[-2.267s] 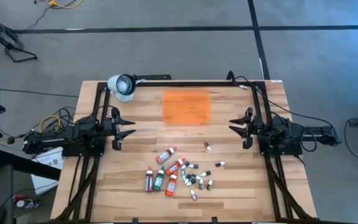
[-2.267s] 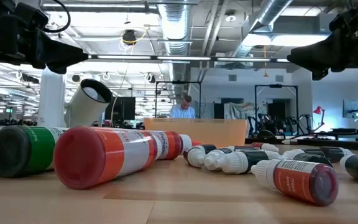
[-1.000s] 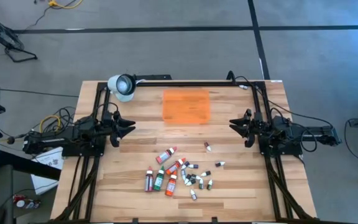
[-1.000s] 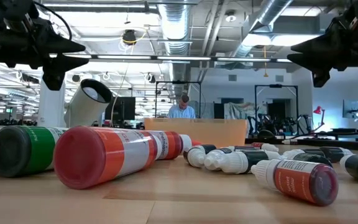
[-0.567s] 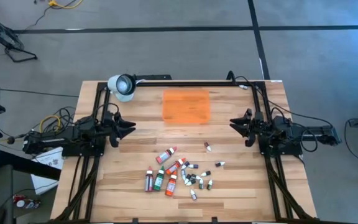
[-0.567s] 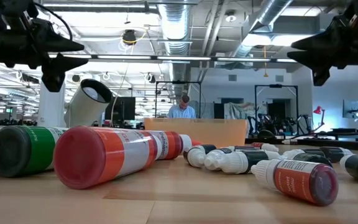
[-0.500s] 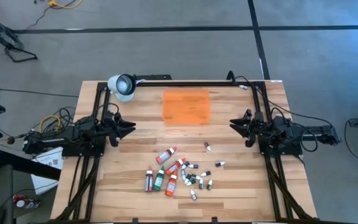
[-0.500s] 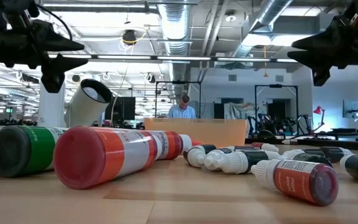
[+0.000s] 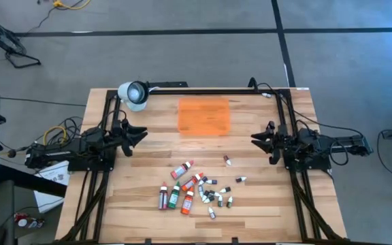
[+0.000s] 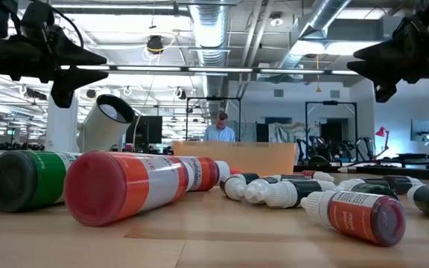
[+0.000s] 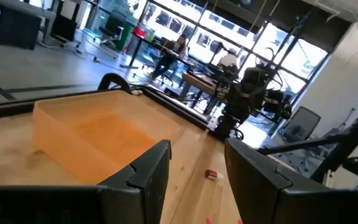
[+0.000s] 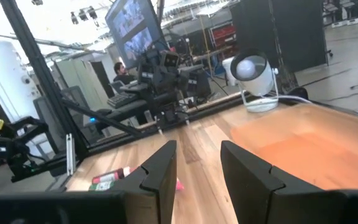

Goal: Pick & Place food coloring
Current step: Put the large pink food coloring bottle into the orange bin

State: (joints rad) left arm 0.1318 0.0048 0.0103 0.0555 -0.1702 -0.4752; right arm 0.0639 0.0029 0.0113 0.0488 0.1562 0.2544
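Note:
The food coloring bottles (image 9: 194, 190) lie on their sides in a loose cluster on the near middle of the wooden table. They are finger-length red, orange, green and pink bottles and several tiny droppers. One small dropper (image 9: 227, 160) lies apart, toward the far side. In the low view a big orange bottle (image 10: 132, 186) lies closest. My left gripper (image 9: 139, 134) hovers open above the table's left side. My right gripper (image 9: 256, 139) hovers open above the right side. Both point toward the middle and both are empty.
An orange translucent rectangular container (image 9: 203, 116) sits at the far middle of the table, between the two grippers and beyond them. A white lamp (image 9: 133, 94) stands at the far left corner. Black frame rails run along the table's left, right and far edges. A person sits in the room beyond.
My left gripper has moved a little toward the table's far edge and stayed open. The bottles have not moved.

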